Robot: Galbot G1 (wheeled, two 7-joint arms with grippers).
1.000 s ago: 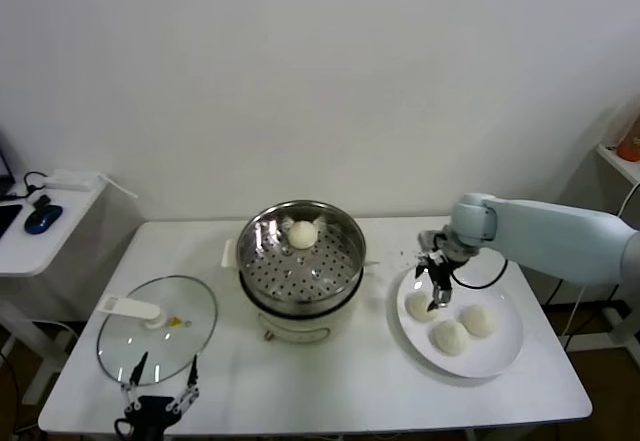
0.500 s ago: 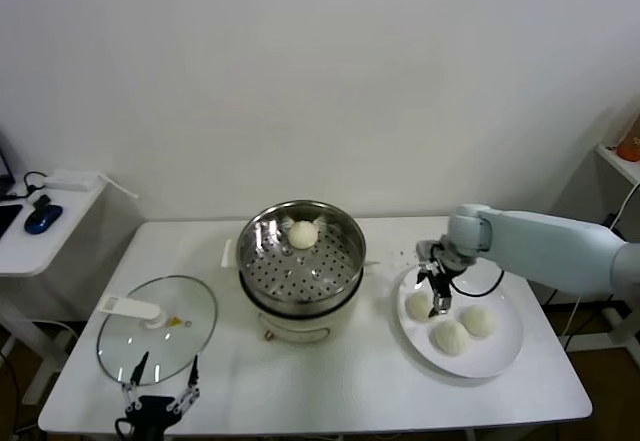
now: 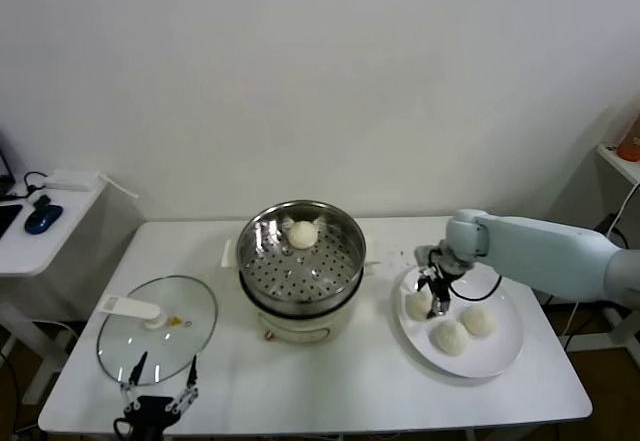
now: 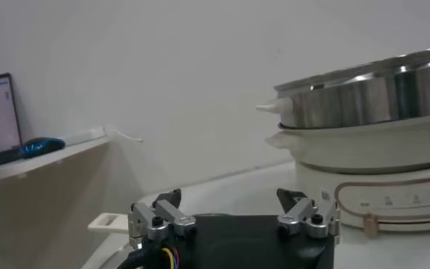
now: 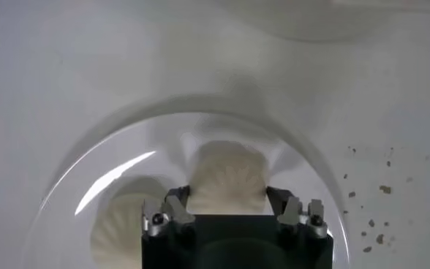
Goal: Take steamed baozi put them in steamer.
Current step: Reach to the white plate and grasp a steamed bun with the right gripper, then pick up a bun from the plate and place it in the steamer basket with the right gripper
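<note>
Buns were the business in hand. From the head view, one bun point(image 3: 303, 233) lay in the steamer point(image 3: 301, 252) at mid-table, toward its far wall, and three more sat on the white plate point(image 3: 500, 356) to the robot's right. The right gripper point(image 3: 433, 297) was down over the plate bun nearest the steamer point(image 3: 418, 304), while the other two buns point(image 3: 450, 336) point(image 3: 479, 320) lay just beside it, untouched. The glass lid point(image 3: 157, 328) lay flat on the table to the left, and the left gripper point(image 3: 160, 393) hung parked at the near edge, just beside that lid.

From the left wrist view, the left gripper point(image 4: 233, 217) held nothing, its fingers well apart, with the steamer's steel basket point(image 4: 368, 95) on its cream base rising beyond.

From the right wrist view, the right gripper point(image 5: 227, 213) straddled the chosen bun point(image 5: 227, 178), one finger to each side and close against the dough; whether they already pressed it I could not tell. A second bun point(image 5: 120, 232) showed beside it.

The step, as I judged it, was the grasp of the second bun. The next move would call for a gentle squeeze, since the dough looked soft, then a straight lift clear of the plate and a carry over the steamer's rim to a free spot on the perforated floor.
</note>
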